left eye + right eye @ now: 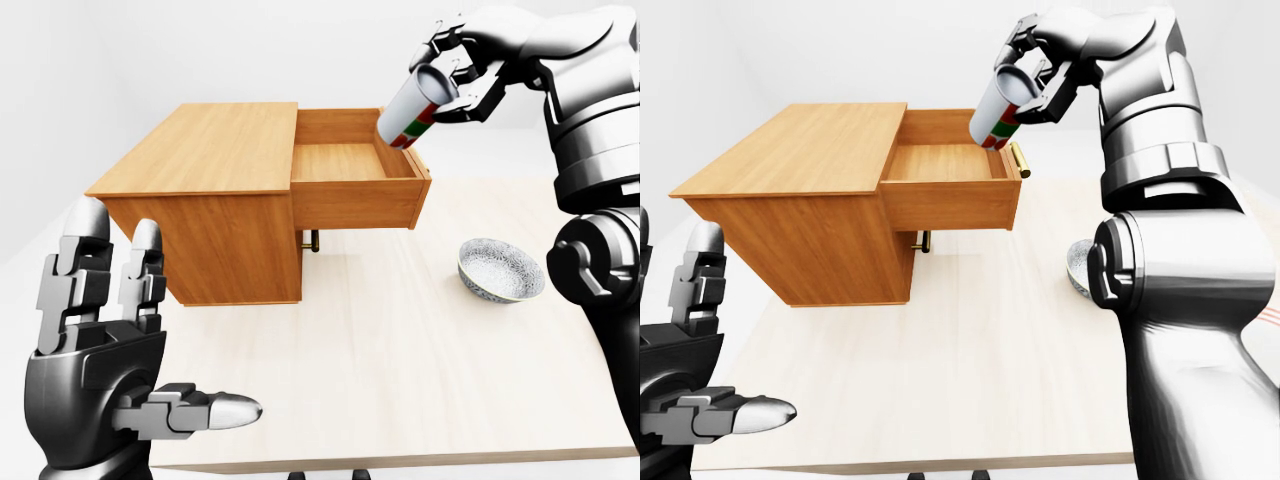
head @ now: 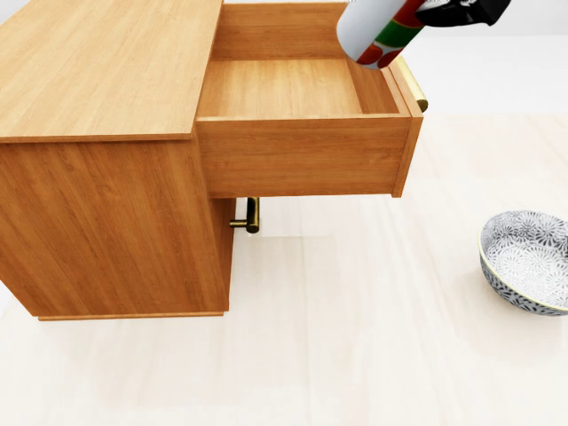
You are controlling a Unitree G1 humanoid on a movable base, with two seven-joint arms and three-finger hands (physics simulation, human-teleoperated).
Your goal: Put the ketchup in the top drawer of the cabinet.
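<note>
The ketchup bottle (image 1: 410,108), white with a red and green label, hangs tilted over the right end of the open top drawer (image 1: 345,162), its lower end still above the drawer's rim. My right hand (image 1: 450,72) is shut on the bottle's upper end. In the head view the bottle (image 2: 380,29) enters from the top edge, above the drawer's right wall. The wooden cabinet (image 1: 205,150) stands at the left of the table. My left hand (image 1: 120,345) is raised at the bottom left, fingers spread open and holding nothing.
A patterned grey bowl (image 2: 529,257) sits on the pale table (image 2: 355,337) to the right of the cabinet. The top drawer carries a brass handle (image 2: 411,82) on its right face. A lower drawer's brass handle (image 2: 251,216) shows beneath it.
</note>
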